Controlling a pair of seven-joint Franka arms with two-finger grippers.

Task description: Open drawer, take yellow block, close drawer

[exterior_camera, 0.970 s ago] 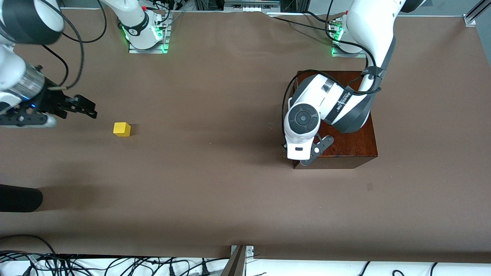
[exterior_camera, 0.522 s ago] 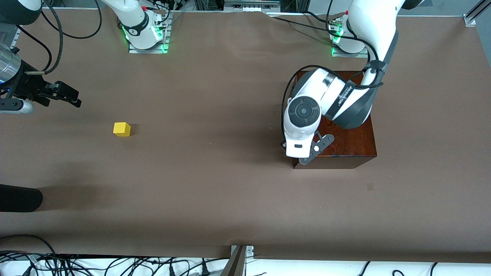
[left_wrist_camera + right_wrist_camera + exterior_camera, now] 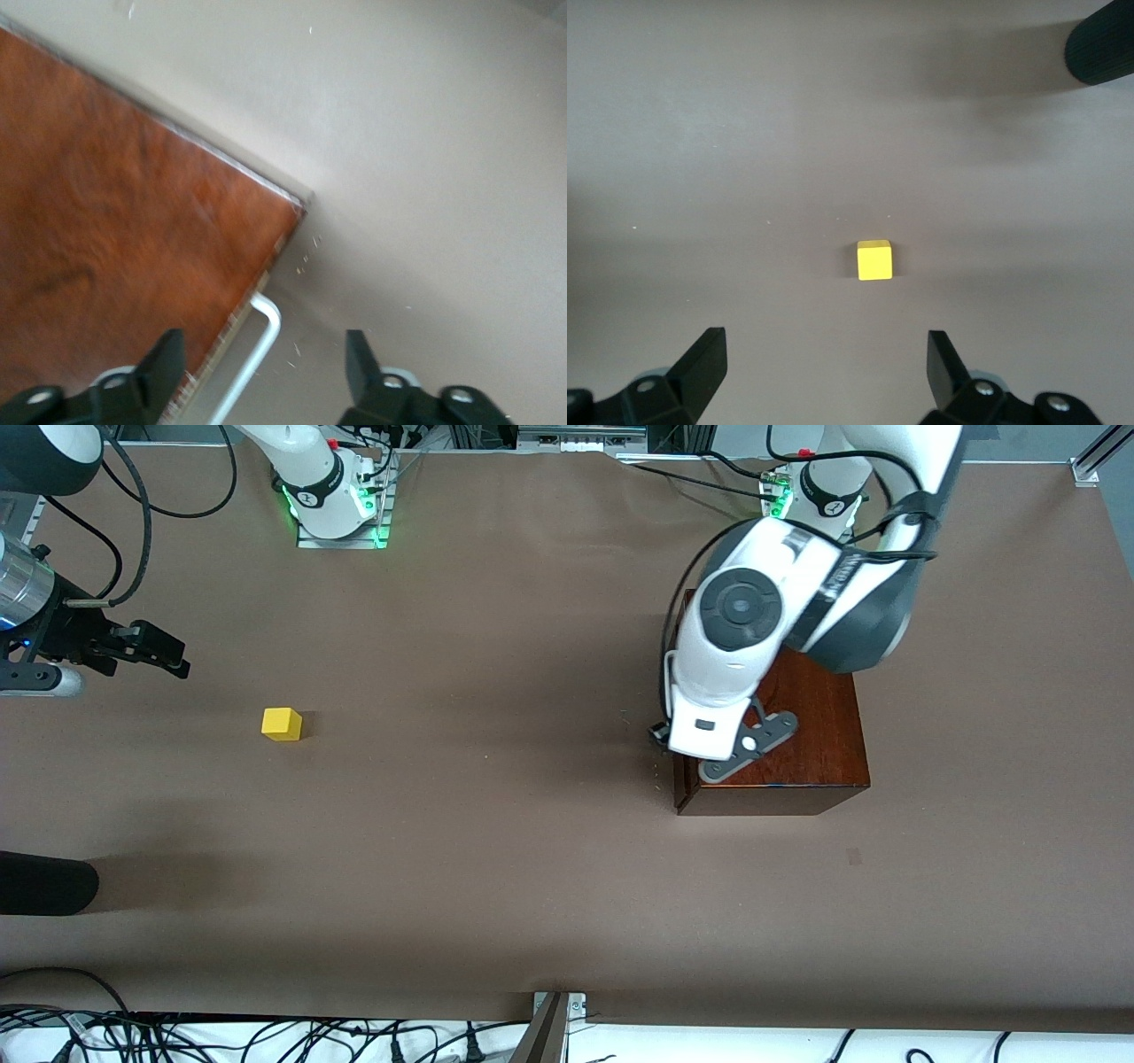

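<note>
Drawer (image 3: 671, 757) sits fully pushed into the dark mahogany box (image 3: 815, 735), which stands toward the left arm's end of the table (image 3: 532, 824). The white loop handle (image 3: 252, 354) projects from the drawer front, on the face turned toward the right arm's end; the left wrist view shows it against the bare tabletop.

Left gripper (image 3: 266, 376) hangs over the box's corner at the drawer front. Its jaws stand wide apart, one finger over the box top and the other over the table, the handle lying between them below and nothing gripped.

Yellow block (image 3: 282, 724) rests on the open table toward the right arm's end, well apart from the box. It sits flat and square, touching nothing.

Right gripper (image 3: 177, 660) is held above the table near the edge at the right arm's end, not over the block. Its jaws are spread wide and empty. In the right wrist view the block (image 3: 874, 259) lies on the table ahead of the fingers (image 3: 700, 363), clear of both.

A black rounded object (image 3: 44, 886) lies at the table edge, nearer the front camera than the block.
</note>
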